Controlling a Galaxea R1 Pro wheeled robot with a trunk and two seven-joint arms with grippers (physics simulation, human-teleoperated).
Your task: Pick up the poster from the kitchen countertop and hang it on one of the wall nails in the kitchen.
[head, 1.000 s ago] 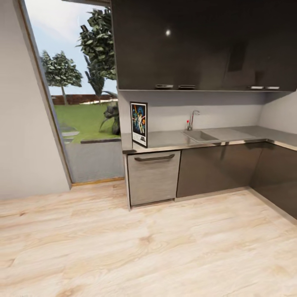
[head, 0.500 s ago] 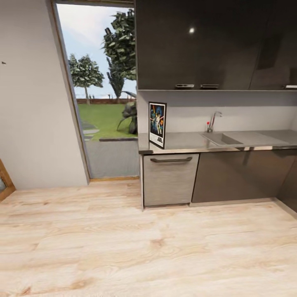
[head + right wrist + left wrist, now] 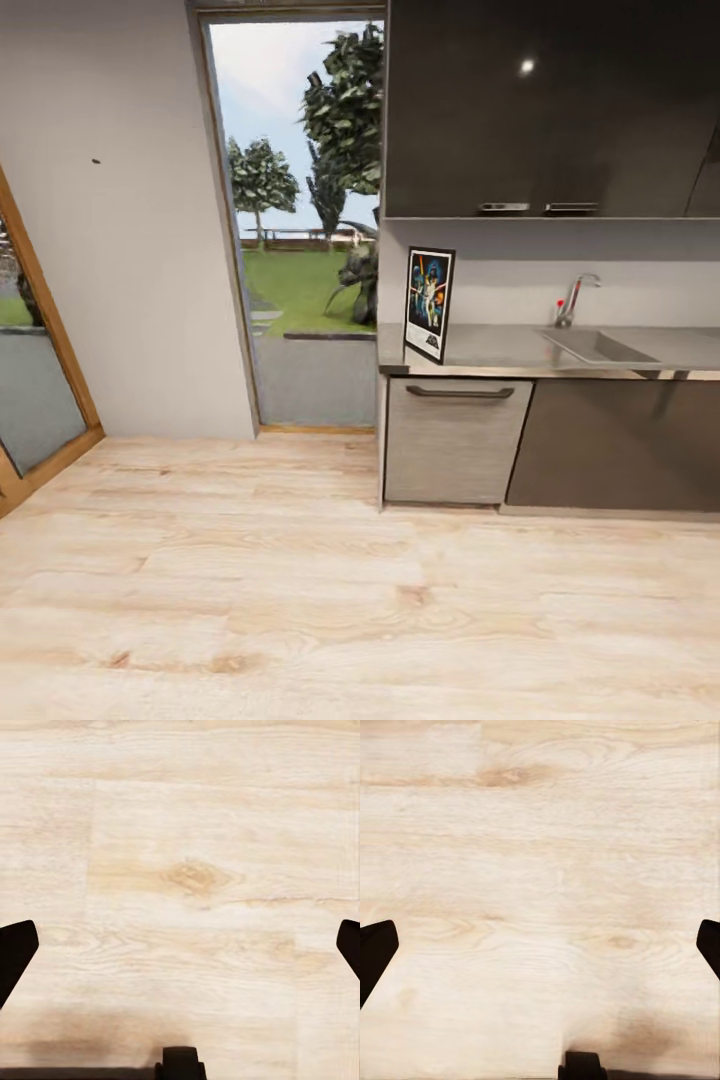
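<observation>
The poster (image 3: pixel 429 304) stands upright at the left end of the grey kitchen countertop (image 3: pixel 500 350), near the front edge; it has a black frame and colourful figures on dark blue. A tiny dark wall nail (image 3: pixel 96 160) sticks from the pale grey wall left of the window. In the left wrist view my left gripper (image 3: pixel 540 952) is open, dark fingertips (image 3: pixel 375 952) wide apart over wood floor. My right gripper (image 3: pixel 180 952) is open too, with its fingertips (image 3: pixel 15 949) spread above bare floor. Nothing is held.
A sink and tap (image 3: pixel 575 300) sit in the countertop to the right of a silver dishwasher front (image 3: pixel 455 440). Dark upper cabinets (image 3: pixel 550 100) hang above. A tall window (image 3: pixel 300 220) shows a garden. A wood-framed glass door (image 3: pixel 30 360) is at the left. Pale wood floor (image 3: pixel 350 600) stretches ahead.
The whole head view has shifted: counter and poster slid right in the picture, and the left wall, nail and glass door came into view. That is camera motion.
</observation>
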